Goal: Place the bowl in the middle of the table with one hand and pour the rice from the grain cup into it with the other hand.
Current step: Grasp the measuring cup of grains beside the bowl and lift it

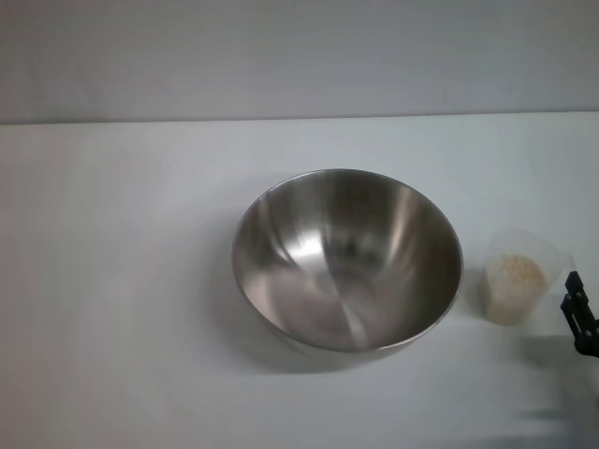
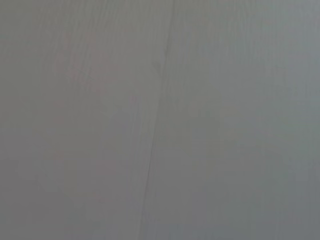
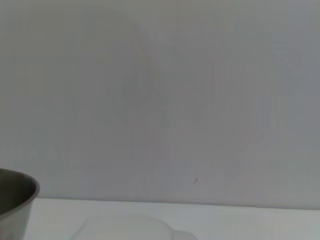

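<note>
The shiny steel bowl (image 1: 347,259) stands upright and empty near the middle of the white table (image 1: 122,281). Right of it, a small gap away, stands the clear grain cup (image 1: 522,276) with pale rice (image 1: 517,277) heaped inside. A black part of my right gripper (image 1: 580,320) shows at the head view's right edge, just right of the cup and apart from it. In the right wrist view the bowl's rim (image 3: 17,197) and the faint rim of the grain cup (image 3: 127,227) appear low in the picture. My left gripper is out of view.
A plain grey wall (image 1: 299,56) rises behind the table's far edge. The left wrist view holds only a flat grey surface (image 2: 225,125) with a faint thin line.
</note>
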### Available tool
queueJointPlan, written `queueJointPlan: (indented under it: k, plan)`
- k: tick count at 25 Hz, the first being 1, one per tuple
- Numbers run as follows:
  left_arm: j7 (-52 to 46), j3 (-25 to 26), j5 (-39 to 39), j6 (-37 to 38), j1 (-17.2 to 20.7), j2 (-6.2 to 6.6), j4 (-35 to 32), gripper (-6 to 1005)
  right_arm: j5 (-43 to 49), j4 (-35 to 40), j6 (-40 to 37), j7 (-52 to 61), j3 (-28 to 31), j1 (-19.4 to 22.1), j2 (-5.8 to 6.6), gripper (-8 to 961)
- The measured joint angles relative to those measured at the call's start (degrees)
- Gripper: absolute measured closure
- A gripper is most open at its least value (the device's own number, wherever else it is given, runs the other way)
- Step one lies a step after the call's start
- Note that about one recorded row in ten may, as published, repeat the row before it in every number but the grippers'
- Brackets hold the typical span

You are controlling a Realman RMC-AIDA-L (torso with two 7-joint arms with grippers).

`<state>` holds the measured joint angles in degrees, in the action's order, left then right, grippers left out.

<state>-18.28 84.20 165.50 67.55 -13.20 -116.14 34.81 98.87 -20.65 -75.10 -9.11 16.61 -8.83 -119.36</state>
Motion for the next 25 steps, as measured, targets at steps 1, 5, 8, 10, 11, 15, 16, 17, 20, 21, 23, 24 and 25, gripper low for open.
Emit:
queueJointPlan:
  k: [1, 5, 8, 10, 11, 15, 16, 17, 20, 21, 23, 24, 25]
  plan:
    - [0.0, 0.0, 0.0, 0.0, 0.0, 0.0, 0.0, 236, 0.0, 0.07, 0.04, 0.0, 0.0, -0.05, 0.0, 317]
    - [0.0, 0.0, 0.0, 0.0, -0.08, -0.07, 0.02, 236, 0.0, 0.36, 1.35, 0.03, 0.0, -0.85, 0.08, 323]
    - [0.0, -0.01, 0.0, 0.01, -0.08, -0.13, 0.06, 236, 0.0, 0.65, 1.52, 0.04, 0.0, -1.2, 0.09, 328]
    - [0.0, 0.01, 0.0, 0.01, -0.1, -0.14, 0.07, 236, 0.0, 0.81, 1.78, 0.05, 0.0, -1.51, 0.09, 331]
    - [0.0, 0.07, 0.0, 0.02, -0.13, -0.18, 0.08, 236, 0.0, 0.86, 2.03, 0.06, 0.0, -1.7, 0.1, 332]
    - [0.0, 0.55, 0.0, 0.03, -0.27, -0.43, 0.08, 236, 0.01, 0.94, 2.38, 0.06, 0.0, -2.05, 0.1, 339]
    - [0.0, 0.6, 0.0, 0.0, -0.29, -0.45, 0.09, 236, 0.01, 0.95, 2.39, 0.06, 0.01, -2.12, 0.1, 340]
    - [0.0, 0.6, 0.0, 0.0, -0.29, -0.45, 0.09, 236, 0.01, 0.99, 2.47, 0.06, 0.05, -2.32, 0.1, 342]
    - [0.0, 0.69, 0.0, -0.22, -0.48, -0.52, 0.09, 236, 0.0, 1.08, 2.66, 0.06, 0.08, -2.58, 0.1, 346]
    - [0.01, 0.69, 0.0, -0.23, -0.52, -0.52, 0.08, 236, -0.01, 1.18, 2.77, 0.06, 0.09, -2.73, 0.11, 348]
    - [0.02, 0.7, 0.0, -0.24, -0.56, -0.52, 0.09, 236, -0.03, 1.61, 2.93, 0.06, 0.09, -3.16, 0.1, 351]
    - [0.02, 0.69, 0.0, -0.25, -0.57, -0.52, 0.08, 236, -0.03, 1.61, 2.93, 0.06, 0.09, -3.16, 0.1, 352]
    - [0.02, 0.7, 0.0, -0.25, -0.58, -0.52, 0.09, 236, -0.03, 1.7, 2.98, 0.1, 0.09, -3.24, 0.07, 354]
